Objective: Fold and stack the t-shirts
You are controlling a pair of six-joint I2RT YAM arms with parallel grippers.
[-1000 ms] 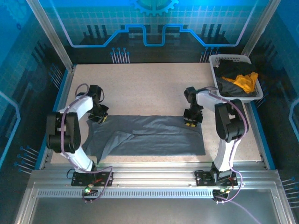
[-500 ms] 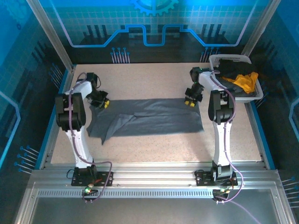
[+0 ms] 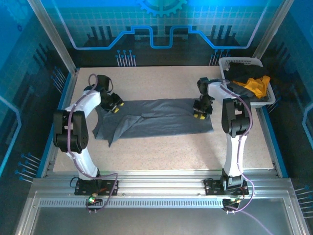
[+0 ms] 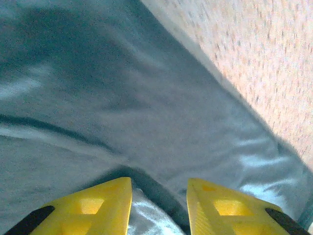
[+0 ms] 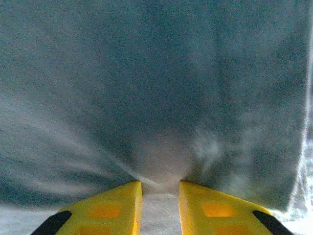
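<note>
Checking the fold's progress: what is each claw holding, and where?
Right claw is parted over the grey t-shirt, at the middle of its right end. Left claw: open and empty, raised above the cloth near the far left corner.

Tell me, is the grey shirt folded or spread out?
Partly folded: the grey shirt lies as a long band, layers overlapping, left end rumpled.

No lettering, label, brand or number can be read here: none on the grey t-shirt (image 3: pixel 161 120) spread across the tabletop (image 3: pixel 161 152), the white basket (image 3: pixel 224 63) at its far right corner, or the blue patterned wall (image 3: pixel 98 24) behind.
</note>
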